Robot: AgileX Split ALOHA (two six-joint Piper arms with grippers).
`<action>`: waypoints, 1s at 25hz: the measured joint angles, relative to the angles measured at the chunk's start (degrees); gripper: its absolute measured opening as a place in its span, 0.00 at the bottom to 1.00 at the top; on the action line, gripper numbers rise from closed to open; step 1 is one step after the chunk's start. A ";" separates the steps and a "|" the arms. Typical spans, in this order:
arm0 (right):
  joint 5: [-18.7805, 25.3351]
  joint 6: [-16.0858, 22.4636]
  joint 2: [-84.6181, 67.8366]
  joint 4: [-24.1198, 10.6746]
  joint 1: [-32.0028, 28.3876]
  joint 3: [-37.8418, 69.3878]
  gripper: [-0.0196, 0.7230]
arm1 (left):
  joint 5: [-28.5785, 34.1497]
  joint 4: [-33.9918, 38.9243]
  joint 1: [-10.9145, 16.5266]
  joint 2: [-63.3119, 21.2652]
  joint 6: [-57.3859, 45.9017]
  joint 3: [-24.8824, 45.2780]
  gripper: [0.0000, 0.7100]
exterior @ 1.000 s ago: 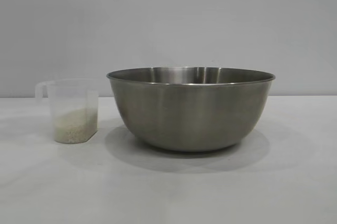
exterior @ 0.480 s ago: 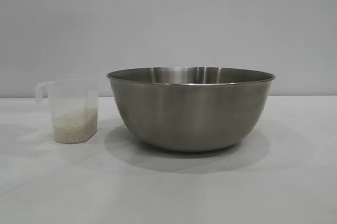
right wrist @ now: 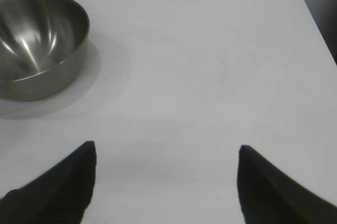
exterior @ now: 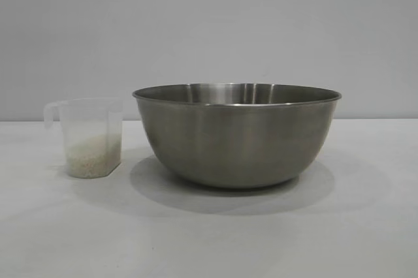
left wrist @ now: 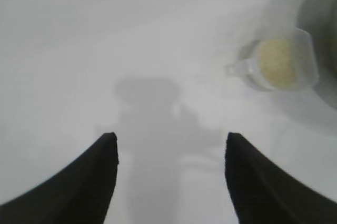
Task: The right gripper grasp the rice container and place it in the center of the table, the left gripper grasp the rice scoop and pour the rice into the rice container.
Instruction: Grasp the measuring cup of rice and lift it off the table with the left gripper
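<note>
Bowl: I see the bowl [exterior: 236, 136] standing upright on the table [exterior: 209, 239], about mid-frame in the exterior view. My right wrist view shows it empty, no rice inside.

Scoop: the scoop [exterior: 88, 138] stands upright just beside the bowl, not touching as far as I can tell, handle turned away from it. Rice [exterior: 93, 155] fills only its lower part.

Left gripper: my left gripper [left wrist: 171, 148] hangs above bare table, fingers spread wide and holding nothing. The scoop sits well off to one side of its view, so I am not lined up on it.

Right gripper: my right gripper [right wrist: 166, 153] is also wide apart and empty, over bare table, with the bowl well apart from it.

Stage: I judge the bowl placed, or nearly so; the scoop is not yet grasped and nothing is poured.

Risk, grasp: the scoop is light and thin-walled. If I close on the handle off-centre, I expect it to twist or tip and spill grains.

Risk, knock: coming in at a slant, a fingertip could shove the scoop into the bowl.

Risk, pour: a loose grip may let the scoop roll when I tilt it, scattering rice short of the rim.

Risk, bowl: a round-bottomed bowl may rock if I bump its rim.
</note>
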 joint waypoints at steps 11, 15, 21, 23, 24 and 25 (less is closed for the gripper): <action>0.00 0.00 0.00 0.00 0.00 0.00 0.67 | -18.77 -0.88 0.00 -14.09 -0.98 12.39 0.56; 0.00 0.00 0.00 0.00 0.00 0.00 0.67 | -28.73 -2.51 0.00 -18.97 -1.08 22.21 0.56; 0.00 0.00 0.00 0.00 0.00 0.00 0.67 | -44.91 -3.32 0.00 -23.18 -1.08 35.58 0.56; 0.00 0.00 0.00 0.00 0.00 0.00 0.67 | -49.89 -3.32 0.00 -23.44 -1.21 39.22 0.56; 0.00 0.00 0.00 0.00 0.00 0.00 0.67 | -52.32 -3.64 0.00 -23.47 -1.31 40.88 0.56; 0.00 0.00 0.00 0.00 0.00 0.00 0.67 | -54.78 -4.55 0.00 -23.57 -1.80 42.27 0.56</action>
